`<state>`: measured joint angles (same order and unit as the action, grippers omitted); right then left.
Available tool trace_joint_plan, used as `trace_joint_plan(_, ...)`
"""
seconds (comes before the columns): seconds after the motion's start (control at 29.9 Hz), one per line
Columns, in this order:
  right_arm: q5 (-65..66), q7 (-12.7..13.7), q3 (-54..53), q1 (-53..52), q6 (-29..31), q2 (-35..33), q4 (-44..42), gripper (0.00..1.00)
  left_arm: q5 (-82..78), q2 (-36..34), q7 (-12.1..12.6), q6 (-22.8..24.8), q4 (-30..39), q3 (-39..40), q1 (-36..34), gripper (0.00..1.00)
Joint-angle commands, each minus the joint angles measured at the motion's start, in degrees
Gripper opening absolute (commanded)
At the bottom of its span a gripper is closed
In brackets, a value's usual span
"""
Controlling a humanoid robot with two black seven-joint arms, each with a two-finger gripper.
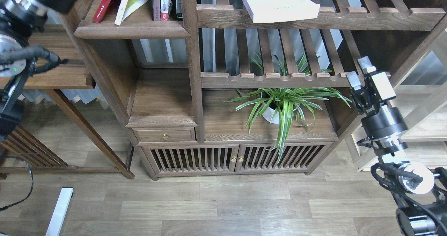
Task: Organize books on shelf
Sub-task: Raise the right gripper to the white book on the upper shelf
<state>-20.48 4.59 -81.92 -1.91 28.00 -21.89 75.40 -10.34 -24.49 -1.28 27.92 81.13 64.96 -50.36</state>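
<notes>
The pale book (279, 2) is left flat on the slatted rack, awaiting shelving. The right claw (359, 72) is held spread and empty nearby; the left claw cannot be seen.

Right arm: enters from five o'clock, forearm rising toward twelve.
Right gripper (359, 73): fingers apart, holding nothing.
Left arm: upper-left edge; its gripper out of view.

Right arm (384, 124): a black cylindrical wrist, silver collar and white round joint, looped with black cables. Left arm (17, 51) — black casing, silver disc, tiny green light, black cable.
</notes>
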Motion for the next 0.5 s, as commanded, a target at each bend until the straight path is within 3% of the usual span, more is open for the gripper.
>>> trace_joint_plan(0.0,0.0,-0.02,1.85,-0.55,0.0,0.1,0.01,0.89,2.42,2.07,-0.04,0.08,0.08,-0.18,2.28,0.99)
trace_joint_plan(0.23,0.09,-0.02,4.05,-4.41,0.0,3.16,0.01,0.88,4.98,11.29,0.05,0.08,-0.01,-0.53,5.7,0.98)
trace_joint_plan(0.47,0.09,-0.02,6.07,-10.21,0.0,5.1,0.01,0.88,4.01,16.05,0.84,0.08,0.87,-4.66,11.6,0.99)
